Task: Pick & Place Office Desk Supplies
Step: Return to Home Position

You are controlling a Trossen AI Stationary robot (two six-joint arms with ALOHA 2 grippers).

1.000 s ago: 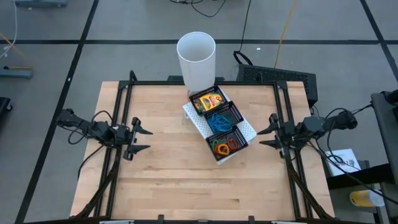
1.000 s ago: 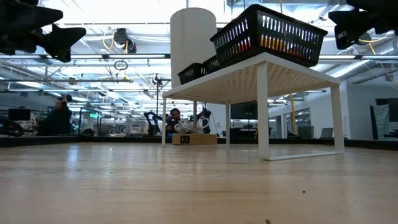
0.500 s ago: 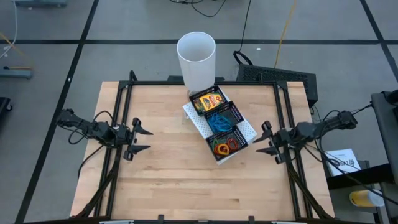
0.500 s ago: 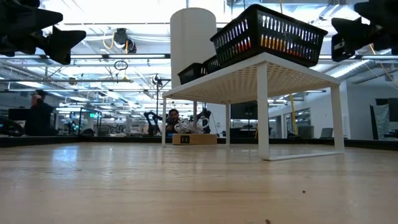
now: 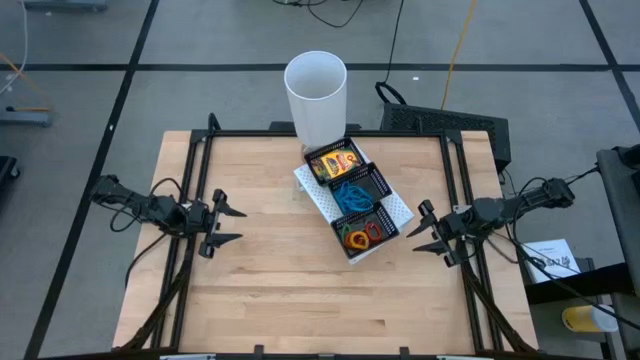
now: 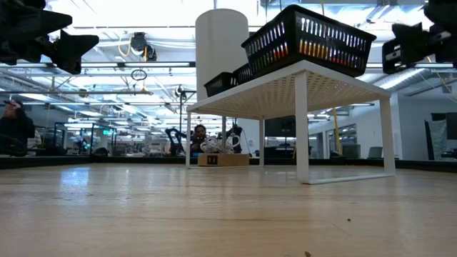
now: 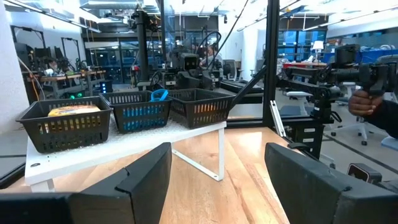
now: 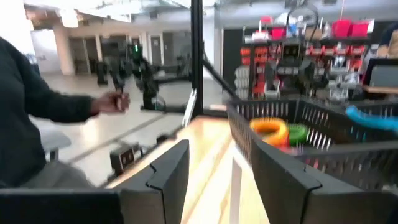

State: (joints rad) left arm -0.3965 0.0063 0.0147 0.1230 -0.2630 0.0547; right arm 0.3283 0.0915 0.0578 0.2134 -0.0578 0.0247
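— How are the fingers (image 7: 146,180) of the left gripper (image 5: 238,225) found?
— They are spread wide apart, and nothing is held between them. The gripper is raised above the table's (image 5: 290,300) left side, well apart from the shelf, and is pointed toward the middle.

— And the right gripper (image 5: 418,228)?
— Its fingers (image 8: 168,177) are likewise parted and nothing is gripped. It is held near the right corner of the white shelf (image 5: 398,210), apart from it, with its tips turned toward the baskets.

— Where are the supplies seen?
— All are gathered in three black mesh baskets (image 5: 384,180), which are set slantwise on the shelf. The yellow-and-green crayon boxes (image 5: 336,162) are lodged in the basket nearest the tall white cup (image 5: 316,95); their number cannot be told. Blue rubber-band loops (image 5: 350,193) are piled in the middle basket. Orange, red and green loops (image 5: 360,235) are heaped in the basket farthest from the cup.

— Is anything else to be noted?
— In the right wrist view, a person's hand (image 8: 113,102) on a dark sleeve is shown beyond the table.
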